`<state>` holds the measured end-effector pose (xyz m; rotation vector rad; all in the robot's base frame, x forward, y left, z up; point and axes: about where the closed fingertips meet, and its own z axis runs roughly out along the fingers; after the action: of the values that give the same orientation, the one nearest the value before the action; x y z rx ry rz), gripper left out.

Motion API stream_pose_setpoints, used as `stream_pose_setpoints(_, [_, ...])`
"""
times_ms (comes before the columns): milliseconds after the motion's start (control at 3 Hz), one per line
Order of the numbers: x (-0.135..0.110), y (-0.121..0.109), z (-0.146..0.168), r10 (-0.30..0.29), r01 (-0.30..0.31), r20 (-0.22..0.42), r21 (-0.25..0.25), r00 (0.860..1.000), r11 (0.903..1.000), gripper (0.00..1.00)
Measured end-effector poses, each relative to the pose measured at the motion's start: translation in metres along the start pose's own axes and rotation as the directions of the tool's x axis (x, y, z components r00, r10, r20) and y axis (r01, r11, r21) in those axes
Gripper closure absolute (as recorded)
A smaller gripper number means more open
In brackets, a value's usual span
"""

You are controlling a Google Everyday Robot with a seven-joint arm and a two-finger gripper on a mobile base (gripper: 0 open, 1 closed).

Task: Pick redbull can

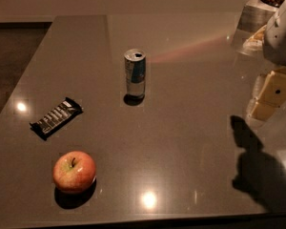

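The redbull can (pixel 135 74) stands upright near the middle of the dark grey table (pixel 190 142). It is slim, silver and blue, with a silver pull-tab top. My gripper (pixel 269 98) hangs at the right edge of the view, above the table and well to the right of the can, not touching it. Its white arm housing (pixel 282 30) shows above it. The gripper throws a dark shadow (pixel 257 171) on the table at the lower right.
A black candy bar wrapper (pixel 56 117) lies flat at the left. A red-yellow apple (pixel 74 171) sits at the front left. A metallic container (pixel 257 11) with brown contents stands at the back right corner. The floor shows beyond the table's left edge.
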<state>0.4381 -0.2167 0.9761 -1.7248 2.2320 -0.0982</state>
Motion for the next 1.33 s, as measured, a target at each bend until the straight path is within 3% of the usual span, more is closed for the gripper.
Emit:
stream_pose_setpoints(667, [-0.005,-0.003,0.000,0.003,-0.003,0.021,-0.016,1.000,0.9999,0.00])
stream_pose_setpoints(1000, [-0.039,-0.016,0.013,0.007,0.002,0.159,-0.054,0.987,0.9986,0.00])
stream_pose_setpoints(1333, [-0.075,-0.022,0.022,0.013,0.008,0.250,-0.083,0.968,0.9965,0.00])
